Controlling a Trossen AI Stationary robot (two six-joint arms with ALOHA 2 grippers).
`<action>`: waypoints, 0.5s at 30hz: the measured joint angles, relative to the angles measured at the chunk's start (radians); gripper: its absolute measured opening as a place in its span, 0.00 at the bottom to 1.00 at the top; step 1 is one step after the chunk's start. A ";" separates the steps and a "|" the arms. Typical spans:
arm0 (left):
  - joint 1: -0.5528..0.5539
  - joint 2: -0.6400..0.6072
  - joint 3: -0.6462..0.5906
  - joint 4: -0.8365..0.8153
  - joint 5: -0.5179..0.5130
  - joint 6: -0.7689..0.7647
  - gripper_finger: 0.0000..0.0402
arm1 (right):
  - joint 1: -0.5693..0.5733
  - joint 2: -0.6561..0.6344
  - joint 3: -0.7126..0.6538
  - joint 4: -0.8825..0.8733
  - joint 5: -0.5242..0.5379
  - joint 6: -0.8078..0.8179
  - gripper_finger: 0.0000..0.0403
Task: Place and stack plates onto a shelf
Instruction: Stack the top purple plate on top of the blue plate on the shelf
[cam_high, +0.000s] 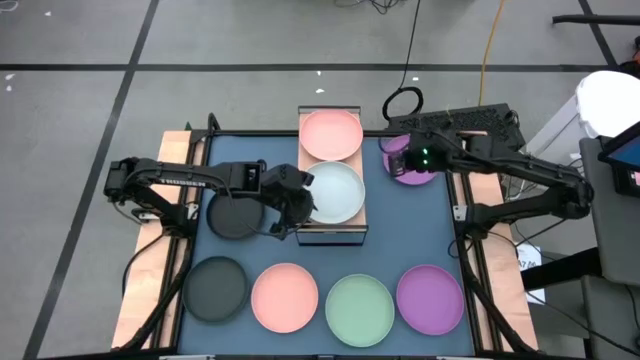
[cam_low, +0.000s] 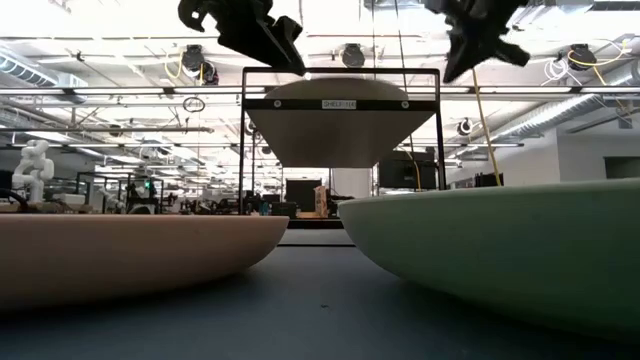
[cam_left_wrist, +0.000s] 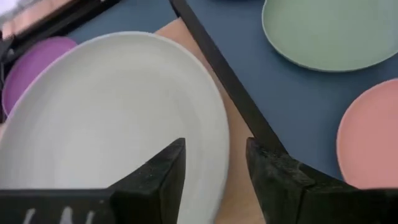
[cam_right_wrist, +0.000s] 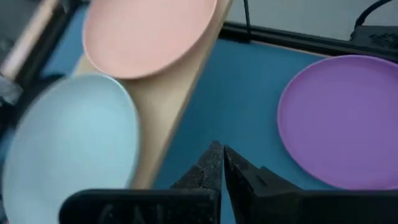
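Note:
The shelf (cam_high: 303, 122) holds a pink plate (cam_high: 331, 135) on its far half and the pale blue plate (cam_high: 337, 192) on its near half. My left gripper (cam_high: 303, 207) is open at the pale blue plate's left rim (cam_left_wrist: 219, 134); one finger stands over the plate's inside and one outside it (cam_left_wrist: 214, 146). My right gripper (cam_high: 400, 150) is shut (cam_right_wrist: 219, 149) above the mat, between the shelf and a purple plate (cam_right_wrist: 348, 118). One black plate (cam_high: 235, 215) lies on the mat under my left arm.
Along the mat's near edge lie a black plate (cam_high: 215, 288), a pink plate (cam_high: 285, 297), a mint green plate (cam_high: 360, 308) and a purple plate (cam_high: 430, 298). The dark blue mat (cam_high: 400, 235) shows bare right of the shelf. Cables lie beyond the table's far edge.

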 joint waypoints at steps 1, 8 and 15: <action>0.000 -0.010 0.000 -0.009 0.000 -0.029 0.43 | -0.024 0.010 0.000 -0.007 -0.019 -0.041 0.03; 0.000 -0.112 0.029 -0.029 -0.019 -0.238 0.44 | -0.167 0.083 -0.121 -0.018 -0.134 -0.252 0.18; 0.000 -0.216 0.035 -0.059 -0.160 -0.462 0.44 | -0.246 0.096 -0.352 0.095 -0.226 -0.256 0.35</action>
